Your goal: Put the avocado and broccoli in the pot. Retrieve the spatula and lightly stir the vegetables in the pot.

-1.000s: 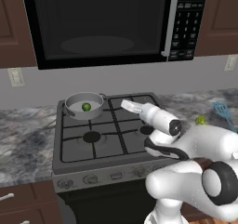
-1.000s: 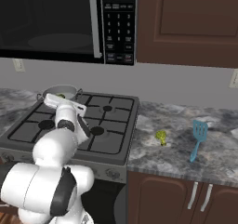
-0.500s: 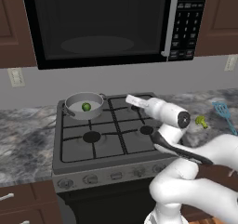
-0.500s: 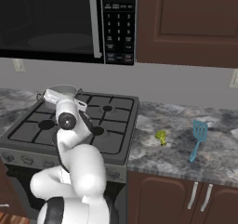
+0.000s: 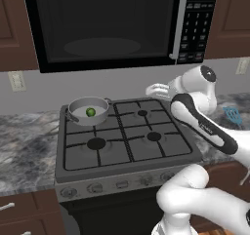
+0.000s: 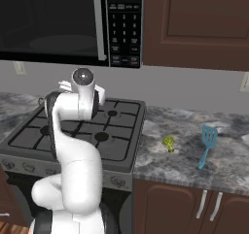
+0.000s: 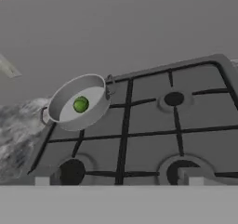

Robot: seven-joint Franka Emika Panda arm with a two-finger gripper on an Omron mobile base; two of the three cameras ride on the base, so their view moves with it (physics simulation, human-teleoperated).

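The grey pot (image 5: 77, 106) stands on the stove's back left burner, and the dark green avocado (image 5: 90, 112) lies inside it. From the hand view, the pot (image 7: 74, 122) sits at the left with the avocado (image 7: 81, 104) in its pale inside. My gripper (image 5: 151, 89) hangs open and empty above the back of the stove, right of the pot and apart from it. Its fingertips (image 7: 188, 176) stand wide at the bottom of the hand view. The yellow-green broccoli (image 6: 168, 142) rests on the counter right of the stove, and the light blue spatula (image 6: 207, 143) lies further right.
The black stove (image 5: 127, 142) has four burners with raised grates. A microwave (image 5: 102, 24) hangs low over it, close above my hand. Dark cabinets (image 6: 194, 19) line the wall on the right. Marbled grey counter (image 6: 185, 165) stretches to both sides.
My arm has swung up and to the right, lifting the open gripper from beside the pot to above the stove's back. The avocado stays in the pot.
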